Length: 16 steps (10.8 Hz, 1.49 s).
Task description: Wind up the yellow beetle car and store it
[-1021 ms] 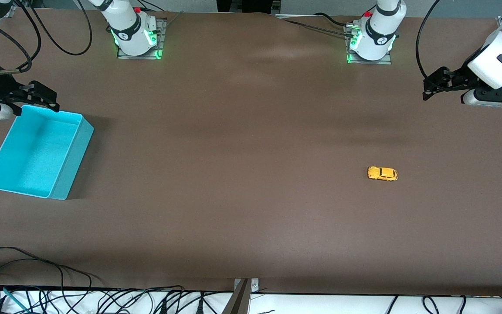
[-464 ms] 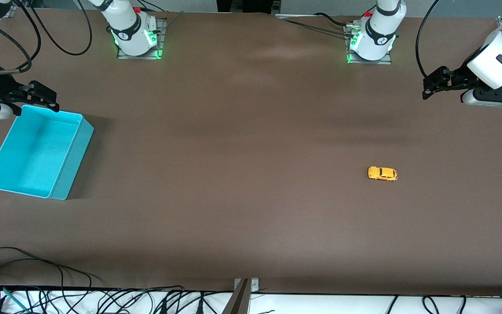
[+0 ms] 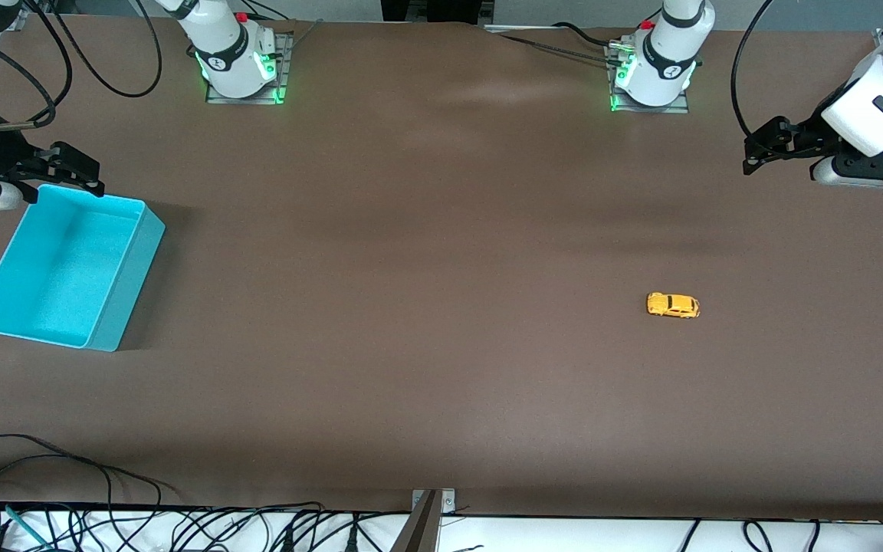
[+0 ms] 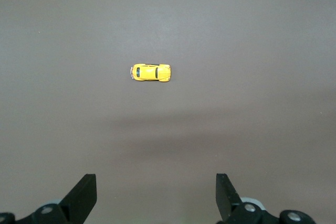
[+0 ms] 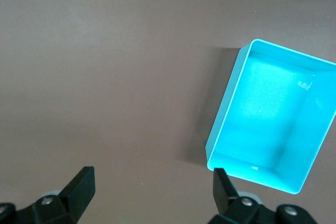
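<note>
The yellow beetle car (image 3: 672, 305) sits alone on the brown table toward the left arm's end; it also shows in the left wrist view (image 4: 150, 72). My left gripper (image 3: 752, 156) hangs open and empty over bare table at that end, apart from the car; its jaws (image 4: 156, 192) are spread wide. The turquoise bin (image 3: 131, 284) stands empty at the right arm's end. My right gripper (image 3: 98, 176) is open and empty over the bin's corner; in its wrist view (image 5: 152, 187) the bin (image 5: 268, 114) lies off to one side.
Both arm bases (image 3: 236, 61) (image 3: 656, 65) stand along the table's edge farthest from the front camera. Cables (image 3: 66, 491) lie along the edge nearest that camera. A metal bracket (image 3: 428, 514) sits at the middle of that edge.
My left arm has not moved. The car, the bin and the right arm have not moved.
</note>
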Available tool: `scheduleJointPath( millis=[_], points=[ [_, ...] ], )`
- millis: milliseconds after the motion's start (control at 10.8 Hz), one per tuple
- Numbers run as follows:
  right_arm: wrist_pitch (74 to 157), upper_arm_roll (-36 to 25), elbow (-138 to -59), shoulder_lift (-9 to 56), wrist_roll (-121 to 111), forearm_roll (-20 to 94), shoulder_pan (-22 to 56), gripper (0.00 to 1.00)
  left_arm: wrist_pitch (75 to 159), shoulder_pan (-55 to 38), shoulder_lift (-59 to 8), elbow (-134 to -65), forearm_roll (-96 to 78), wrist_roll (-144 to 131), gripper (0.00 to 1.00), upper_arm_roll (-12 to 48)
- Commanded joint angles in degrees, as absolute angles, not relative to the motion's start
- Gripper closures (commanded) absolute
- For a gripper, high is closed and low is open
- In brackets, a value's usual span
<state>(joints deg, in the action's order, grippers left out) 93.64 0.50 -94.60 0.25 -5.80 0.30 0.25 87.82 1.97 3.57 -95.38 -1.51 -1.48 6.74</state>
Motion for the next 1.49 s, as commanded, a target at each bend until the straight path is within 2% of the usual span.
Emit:
scheduleJointPath(
  millis=[0,1393],
  points=[
    [92.55,0.44,-94.39,-0.35,-6.24,-0.09,0.26,0.00,86.84,1.67,3.95,-94.66,-2.37,-1.67,0.00,6.24],
    [92.72,0.00,-94.57,-0.35,-7.30,0.00,0.26,0.00,86.48,1.58,3.60,-93.60,-2.37,-1.85,0.00,6.33]
  ],
)
